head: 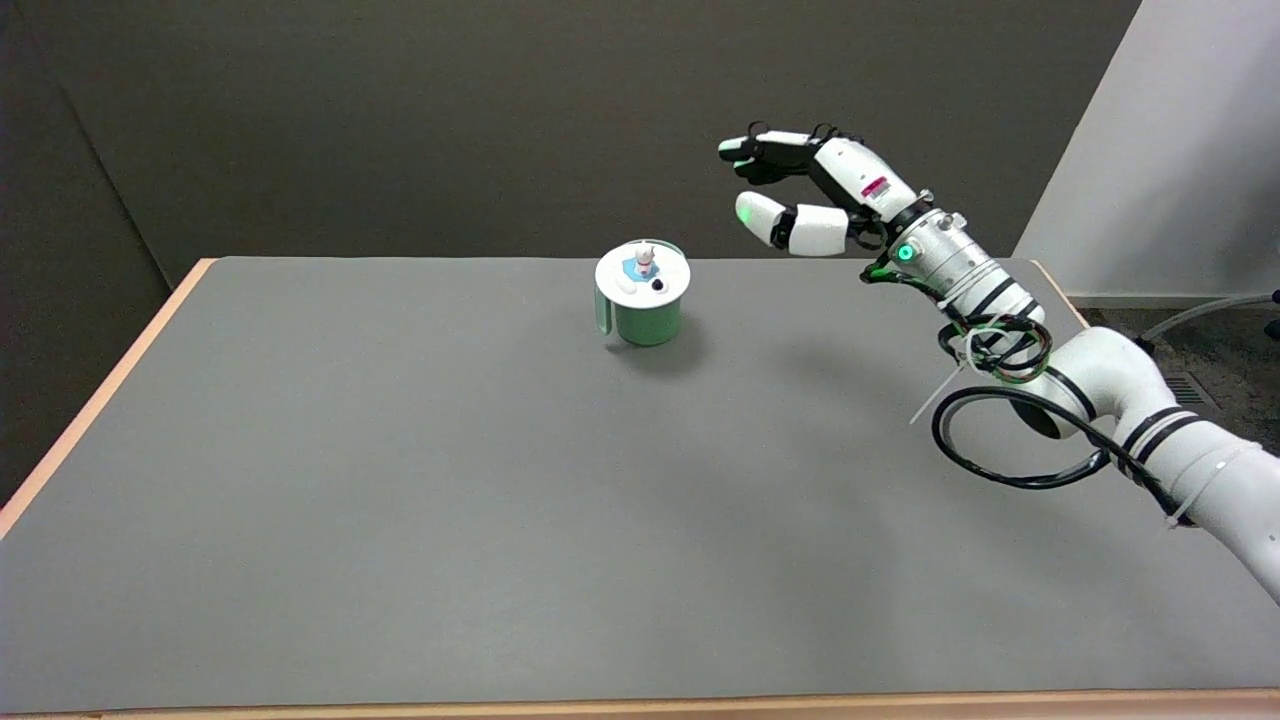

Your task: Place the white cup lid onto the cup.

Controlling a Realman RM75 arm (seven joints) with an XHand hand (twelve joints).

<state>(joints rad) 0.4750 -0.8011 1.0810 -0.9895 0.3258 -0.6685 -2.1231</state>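
Grey counter [400, 500], bare near side. Green cup [648, 315] at 12 o'clock, far centre; white cup lid [642, 272] already seated on top. Right hand [800, 190] at 2 o'clock, raised, fingers spread, holding nothing. Task looks done; only retreat left.

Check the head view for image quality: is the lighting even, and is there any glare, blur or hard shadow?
Head view: soft, even light; the cup casts a faint shadow to its right on the table; no glare; the lid and right hand look sharp.
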